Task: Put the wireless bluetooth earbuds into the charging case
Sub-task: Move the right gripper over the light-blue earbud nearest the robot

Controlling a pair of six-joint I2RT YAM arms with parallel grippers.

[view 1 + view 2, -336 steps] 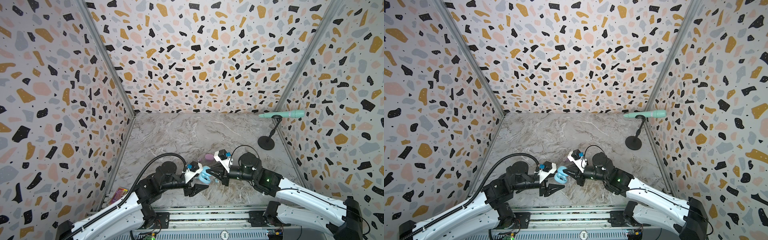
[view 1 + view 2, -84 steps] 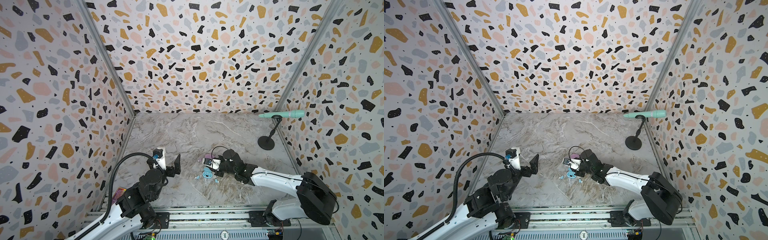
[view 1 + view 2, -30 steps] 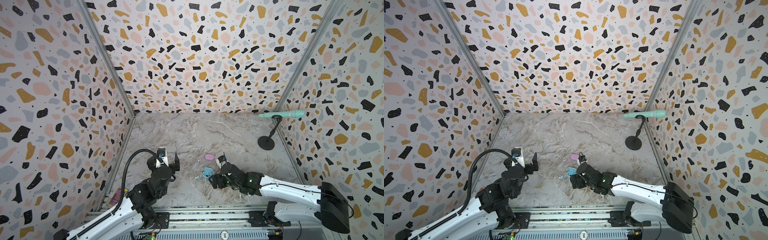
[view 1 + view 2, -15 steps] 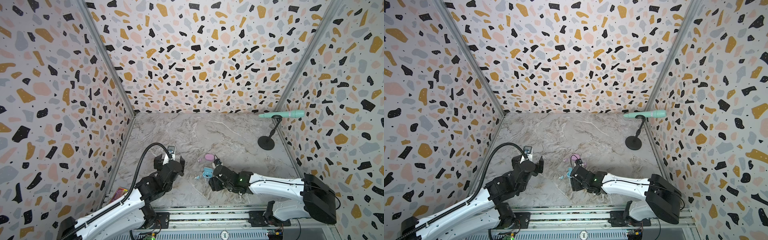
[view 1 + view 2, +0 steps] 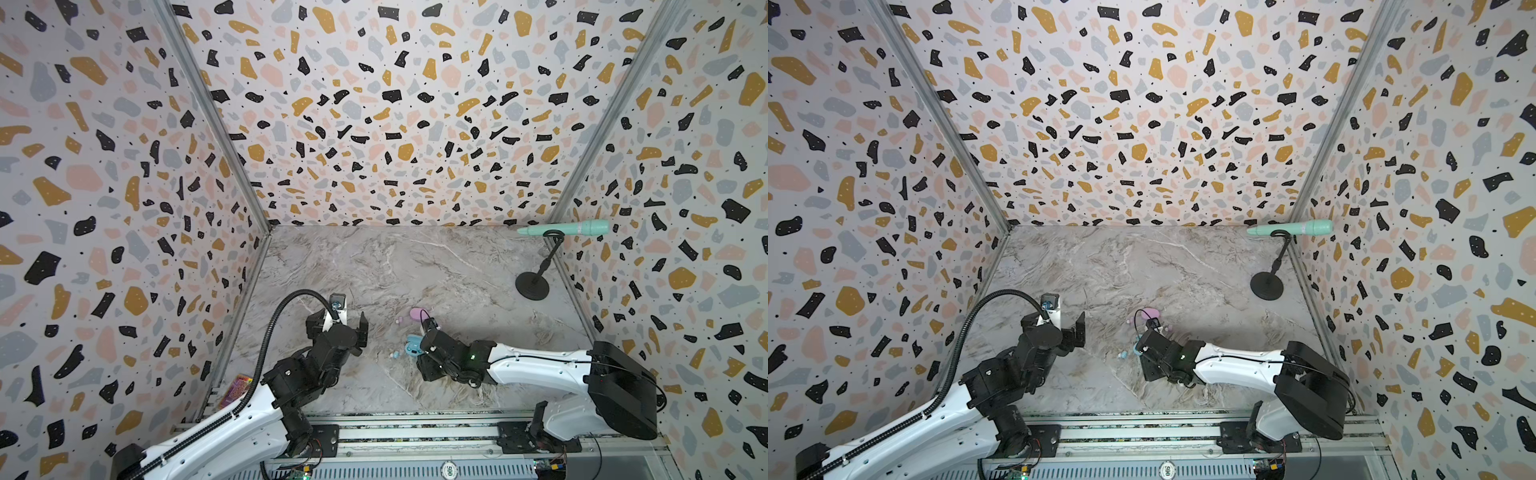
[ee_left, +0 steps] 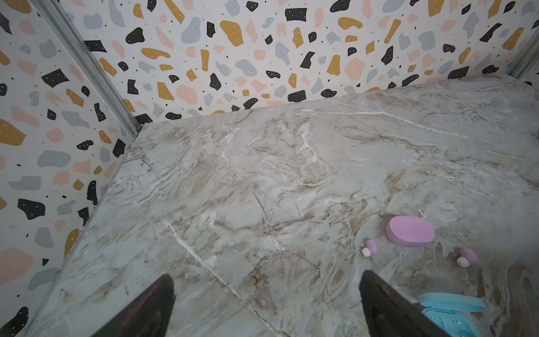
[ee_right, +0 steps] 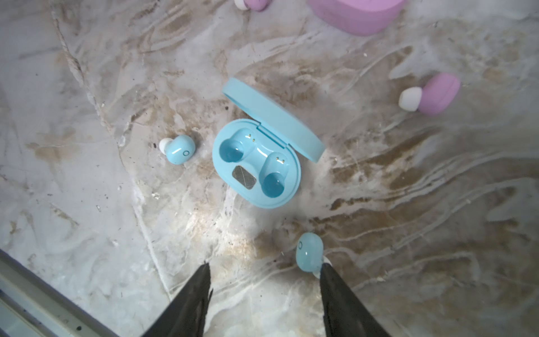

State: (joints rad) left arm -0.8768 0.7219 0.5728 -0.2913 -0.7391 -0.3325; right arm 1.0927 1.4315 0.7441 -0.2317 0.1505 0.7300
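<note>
One blue earbud [image 7: 309, 251] at right fingers [image 7: 338, 300], wider than before

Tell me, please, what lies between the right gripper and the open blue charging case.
Bare marble table separates the right gripper from the blue charging case in the right wrist view; one blue earbud sits aside, by a fingertip.
</note>
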